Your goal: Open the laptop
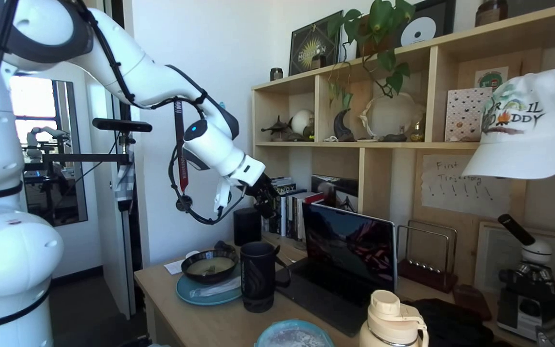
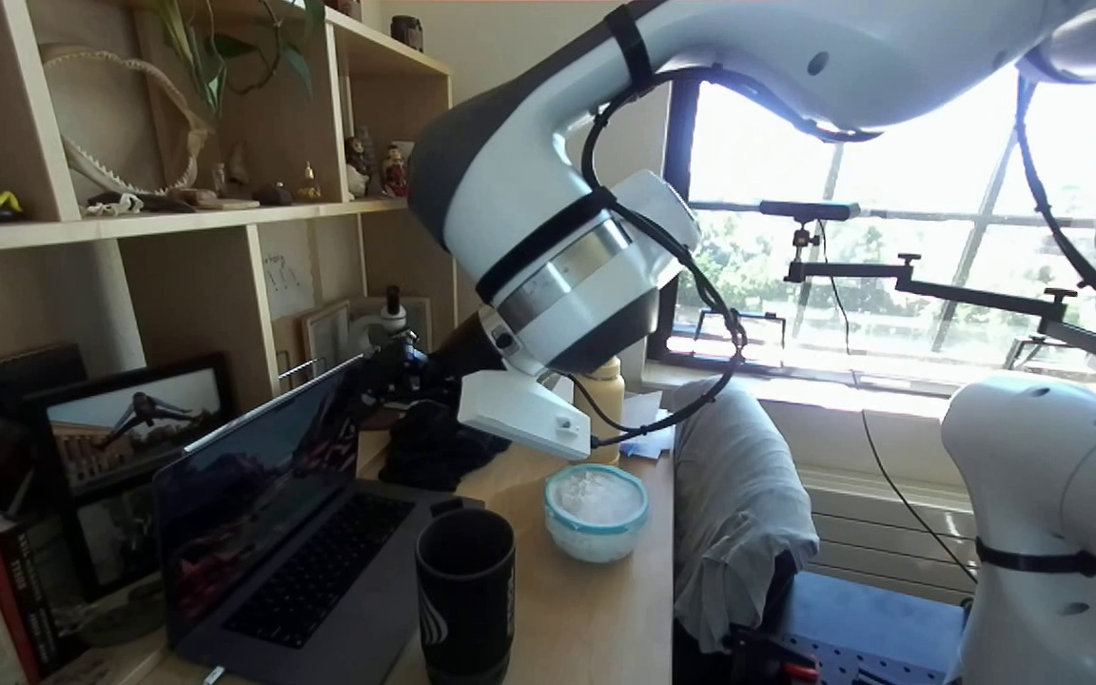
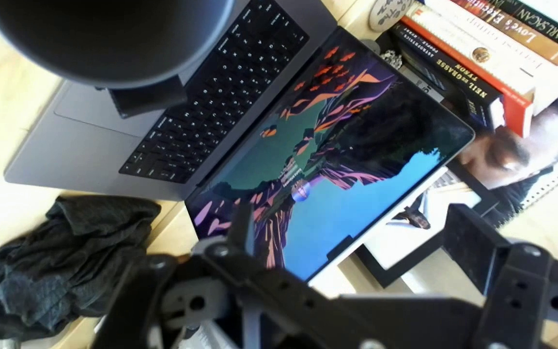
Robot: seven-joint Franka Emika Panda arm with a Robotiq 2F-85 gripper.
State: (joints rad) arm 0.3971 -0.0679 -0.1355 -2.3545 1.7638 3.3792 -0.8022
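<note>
The laptop (image 1: 350,246) stands open on the desk with its screen raised. It shows in an exterior view (image 2: 263,514) with its black keyboard exposed. In the wrist view the laptop screen (image 3: 288,145) is lit with a colourful picture. My gripper (image 3: 356,237) is open and empty, its fingers wide apart. In that view one finger overlaps the screen and the other lies past its top edge. In an exterior view the gripper (image 1: 269,202) hangs apart from the screen's top corner; it also shows, partly hidden, in an exterior view (image 2: 391,376).
A dark mug (image 1: 258,277) stands beside the laptop's keyboard side. A bowl (image 1: 210,265) rests on a blue plate (image 1: 205,300). A lidded container (image 2: 596,518), a cream bottle (image 1: 393,320) and a black cloth (image 3: 73,264) are near. Books (image 3: 482,63) and shelves (image 1: 374,144) stand behind.
</note>
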